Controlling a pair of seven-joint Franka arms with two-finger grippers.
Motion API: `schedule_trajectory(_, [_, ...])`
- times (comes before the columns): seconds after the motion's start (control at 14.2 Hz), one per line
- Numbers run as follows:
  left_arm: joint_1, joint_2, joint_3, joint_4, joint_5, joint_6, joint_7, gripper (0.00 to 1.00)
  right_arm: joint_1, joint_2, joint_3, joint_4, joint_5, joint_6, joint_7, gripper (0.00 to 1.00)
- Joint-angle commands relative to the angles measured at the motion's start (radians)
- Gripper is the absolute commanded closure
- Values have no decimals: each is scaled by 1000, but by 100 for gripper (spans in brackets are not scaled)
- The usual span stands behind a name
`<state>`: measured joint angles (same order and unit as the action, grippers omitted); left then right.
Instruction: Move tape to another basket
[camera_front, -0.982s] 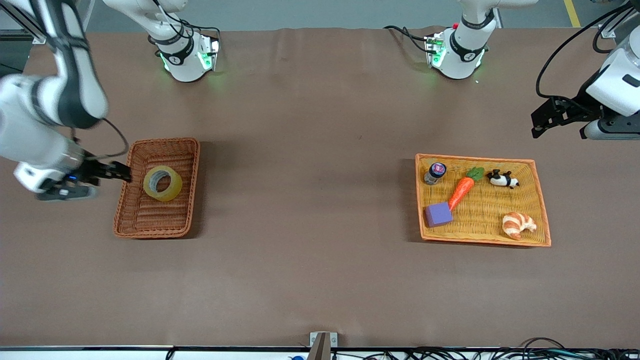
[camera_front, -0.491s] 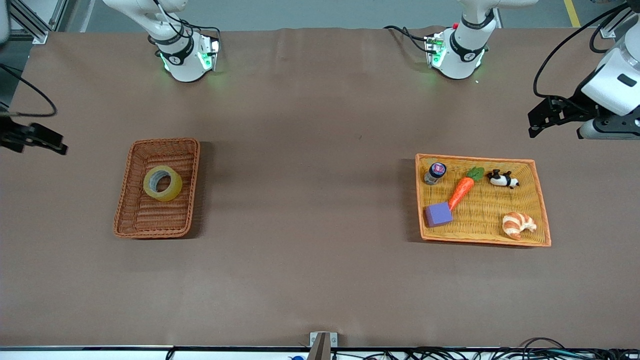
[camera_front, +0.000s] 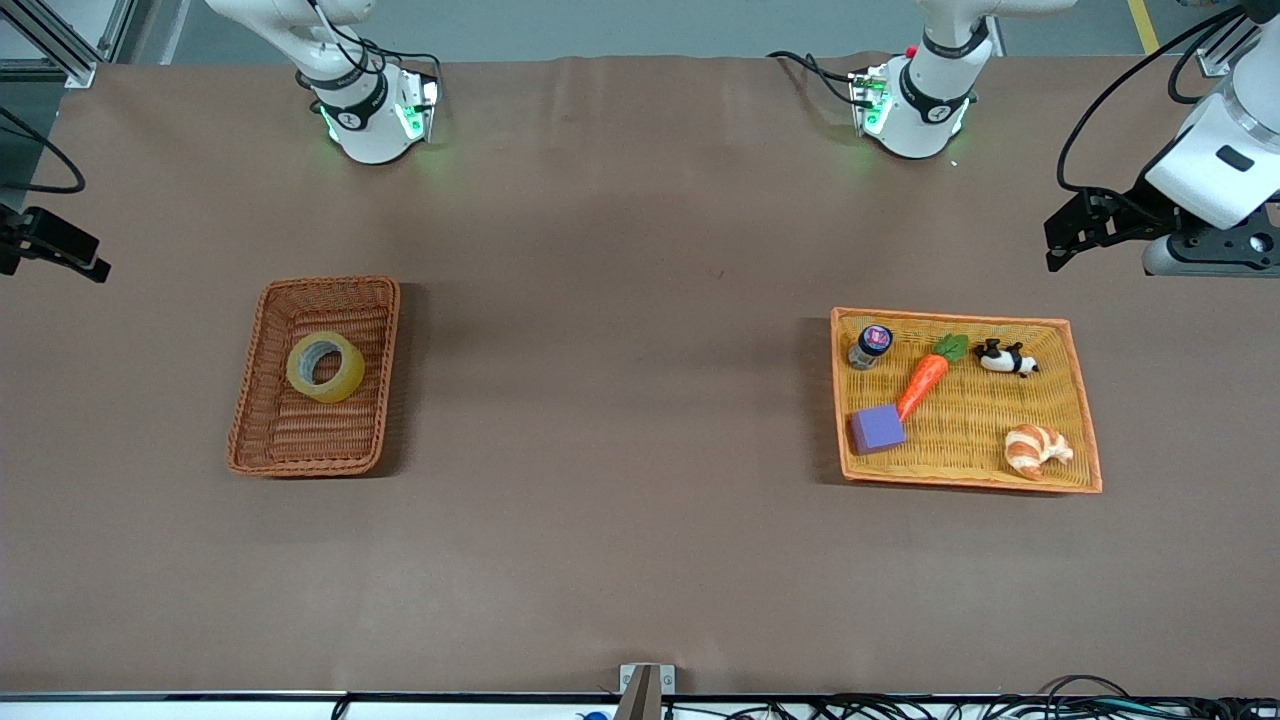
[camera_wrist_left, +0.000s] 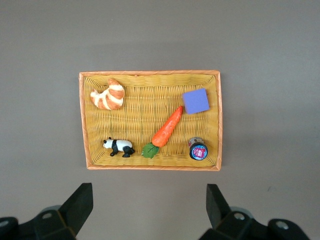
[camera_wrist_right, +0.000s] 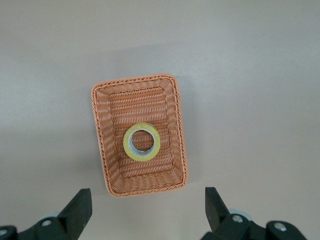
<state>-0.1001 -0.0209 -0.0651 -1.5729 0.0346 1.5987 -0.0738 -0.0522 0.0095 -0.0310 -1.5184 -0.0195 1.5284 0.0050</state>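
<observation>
Brown worktop (camera_front: 620, 300), nearly bare. Right arm's jaws (camera_front: 55, 248) pulled back to the edge since a second ago, wide open, empty. Left jaws (camera_front: 1075, 228) open too, waiting. Tape (camera_front: 325, 367) now in reddish basket (camera_front: 390, 350). Looks done.

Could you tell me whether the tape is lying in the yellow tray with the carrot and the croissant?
No, the tape lies flat in the reddish-brown basket at the right arm's end of the table.

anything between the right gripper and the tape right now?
Nothing visible. The tape lies flat in the brown wicker basket, uncovered, alone there. The right gripper hangs open, high above the basket. The left gripper waits open over the yellow tray.
</observation>
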Motion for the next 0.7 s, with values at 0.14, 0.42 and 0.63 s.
schedule_trajectory(0.14, [13,-11,-13,27,8,-19,46,0,77,-20,-66,-22,-4,-2,23,0])
schedule_trajectory(0.42, [16,-11,-4,62,2,-74,75,0,81,-19,-66,-19,-4,-1,21,0])
schedule_trajectory(0.63, [16,-11,-5,70,2,-85,75,0,86,-19,-64,-17,-4,-1,21,0])
